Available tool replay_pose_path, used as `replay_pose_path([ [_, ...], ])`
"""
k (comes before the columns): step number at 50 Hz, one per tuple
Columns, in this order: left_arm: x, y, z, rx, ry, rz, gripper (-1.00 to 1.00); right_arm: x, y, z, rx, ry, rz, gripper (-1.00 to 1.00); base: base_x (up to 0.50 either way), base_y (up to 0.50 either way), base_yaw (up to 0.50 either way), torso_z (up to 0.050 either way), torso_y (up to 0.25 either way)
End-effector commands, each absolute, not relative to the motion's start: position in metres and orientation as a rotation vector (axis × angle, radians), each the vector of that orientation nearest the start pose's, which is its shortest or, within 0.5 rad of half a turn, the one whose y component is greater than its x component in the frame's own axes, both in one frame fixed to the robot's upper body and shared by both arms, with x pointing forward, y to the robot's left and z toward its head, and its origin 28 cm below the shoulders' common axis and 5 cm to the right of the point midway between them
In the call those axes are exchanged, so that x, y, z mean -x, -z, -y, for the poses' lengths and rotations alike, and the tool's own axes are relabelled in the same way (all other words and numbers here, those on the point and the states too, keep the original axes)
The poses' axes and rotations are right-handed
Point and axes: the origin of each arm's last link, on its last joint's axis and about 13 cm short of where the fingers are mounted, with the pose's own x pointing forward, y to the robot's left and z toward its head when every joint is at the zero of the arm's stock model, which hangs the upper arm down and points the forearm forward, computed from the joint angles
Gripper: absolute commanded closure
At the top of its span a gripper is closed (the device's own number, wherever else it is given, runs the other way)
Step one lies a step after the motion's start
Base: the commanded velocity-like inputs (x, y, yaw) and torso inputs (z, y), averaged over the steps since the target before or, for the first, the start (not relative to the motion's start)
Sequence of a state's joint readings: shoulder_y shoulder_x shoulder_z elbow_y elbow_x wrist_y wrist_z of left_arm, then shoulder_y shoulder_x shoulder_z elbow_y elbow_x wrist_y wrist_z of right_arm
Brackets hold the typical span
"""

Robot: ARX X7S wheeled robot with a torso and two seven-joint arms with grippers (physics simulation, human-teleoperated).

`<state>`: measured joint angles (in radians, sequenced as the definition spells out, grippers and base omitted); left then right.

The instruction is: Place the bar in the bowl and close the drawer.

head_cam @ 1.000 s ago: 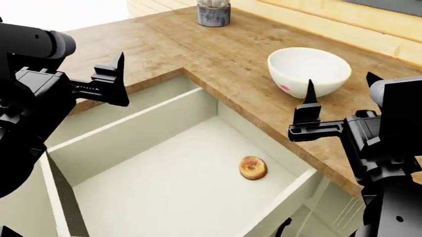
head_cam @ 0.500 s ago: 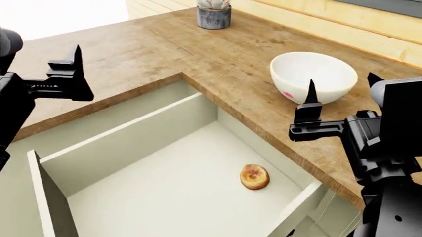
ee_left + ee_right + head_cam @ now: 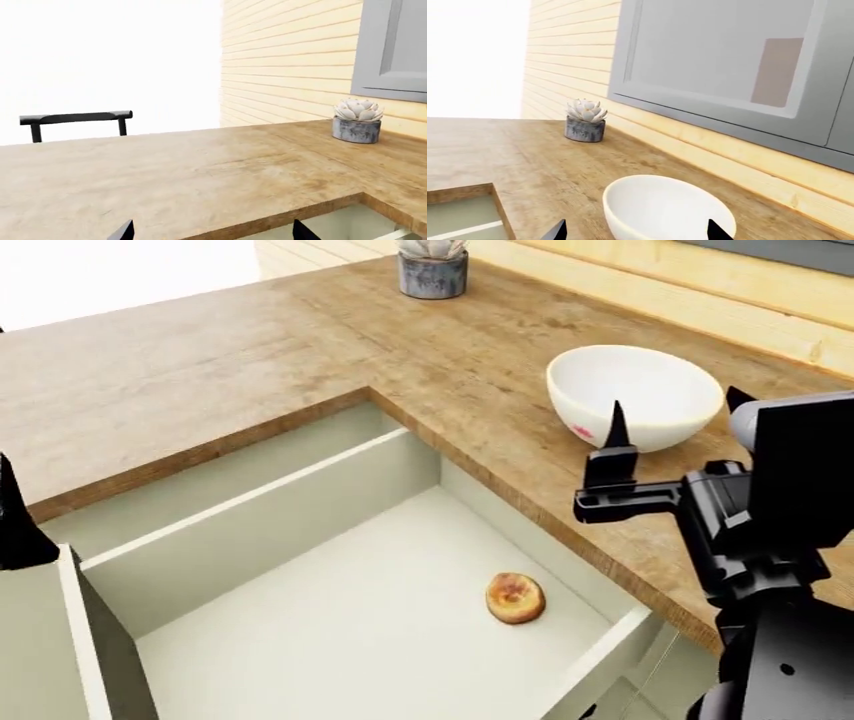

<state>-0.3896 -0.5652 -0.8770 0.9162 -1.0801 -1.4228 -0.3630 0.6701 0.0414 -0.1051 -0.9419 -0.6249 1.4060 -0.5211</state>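
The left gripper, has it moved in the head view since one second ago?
Yes. It has gone left and down, away from the plant pot. Only a dark tip of the left gripper shows at the view's left edge, beside the drawer.

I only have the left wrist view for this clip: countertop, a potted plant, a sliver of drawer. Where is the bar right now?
Observer: The bar lies on the floor of the open drawer, near its front right corner; nothing is touching it.
Operator: And the bowl?
Observer: The bowl stands upright on the counter to the right of the drawer, and it looks empty.
Operator: Is the right arm holding anything?
Observer: No. The right gripper is open and empty, hanging above the counter beside the bowl.
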Motion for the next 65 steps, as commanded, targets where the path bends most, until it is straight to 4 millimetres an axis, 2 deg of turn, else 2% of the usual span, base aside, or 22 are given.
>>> replay_pose_path([
  [1,-0.125,-0.199,-0.347,-0.004,-0.395,0.063,-1.0,-0.214,-0.239,0.126,0.179,0.027,0.183,-1.0,0.0,0.0,0.0,0.0,0.0],
  [28,-0.105,-0.118,-0.38,0.038,-0.585,-0.1,-1.0,-0.213,-0.24,0.122,0.189,0.011,0.184,-1.0,0.0,0.0,0.0,0.0,0.0],
  [53,-0.099,-0.042,-0.387,0.117,-0.63,-0.252,-1.0,-0.212,-0.238,0.12,0.189,0.007,0.178,-1.0,0.0,0.0,0.0,0.0,0.0],
  [65,-0.101,-0.028,-0.383,0.123,-0.628,-0.283,-1.0,-0.211,-0.239,0.119,0.191,0.002,0.179,-1.0,0.0,0.0,0.0,0.0,0.0],
])
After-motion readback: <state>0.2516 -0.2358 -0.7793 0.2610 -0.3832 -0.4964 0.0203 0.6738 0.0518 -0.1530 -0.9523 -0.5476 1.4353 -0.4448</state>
